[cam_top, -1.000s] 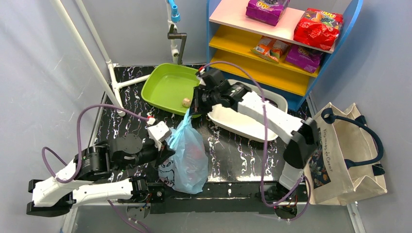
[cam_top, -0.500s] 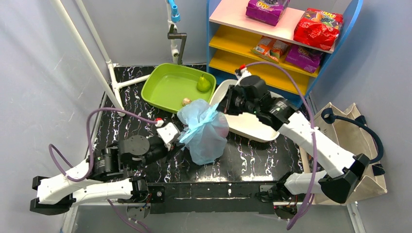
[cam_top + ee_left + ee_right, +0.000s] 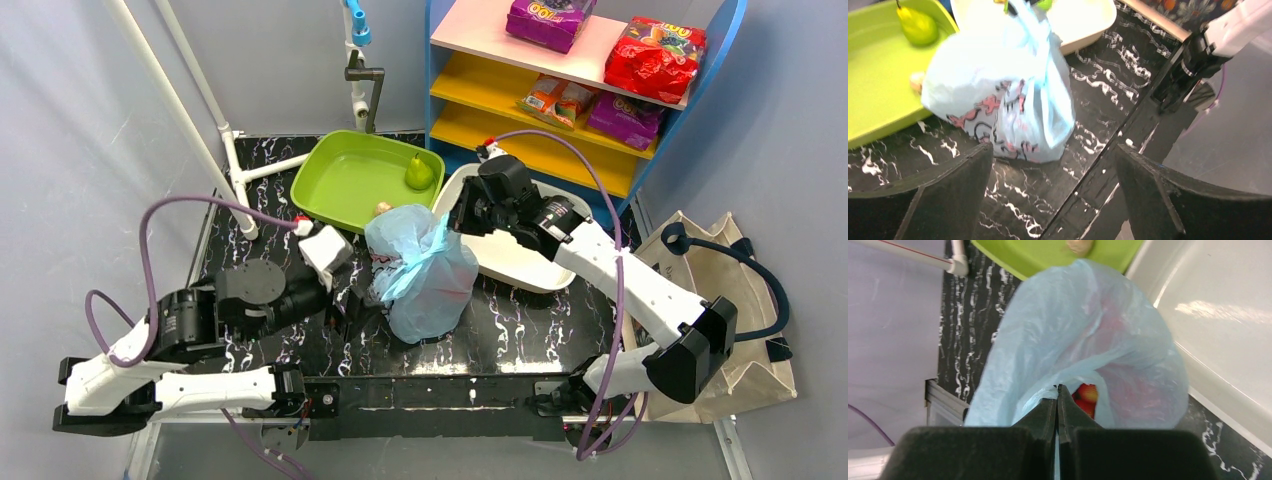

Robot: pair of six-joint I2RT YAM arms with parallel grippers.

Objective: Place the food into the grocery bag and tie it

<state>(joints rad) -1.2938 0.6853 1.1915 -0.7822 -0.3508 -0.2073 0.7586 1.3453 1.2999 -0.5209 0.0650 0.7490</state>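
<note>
Fingers of L gripper [image 3: 1055,200] stood wide apart, nothing betw them. R gripper [image 3: 1058,395] pinched tight on gathered handle of grocery bag [image 3: 425,275]. Table [image 3: 520,315]: open dark surface in front of bag and to its R; near edge rail close below L gripper. Shelf unit [image 3: 560,110] walled far R corner. Canvas tote [image 3: 715,320] sat off R edge. White tub [image 3: 515,260] just beside bag. Green tray [image 3: 345,185] w/ pear [image 3: 418,173] just behind bag. Bag sat upright mid-table, just ahead of L fingers [image 3: 943,195], apart from them. Red food [image 3: 1087,396] showed inside bag mouth below R fingertips.
</note>
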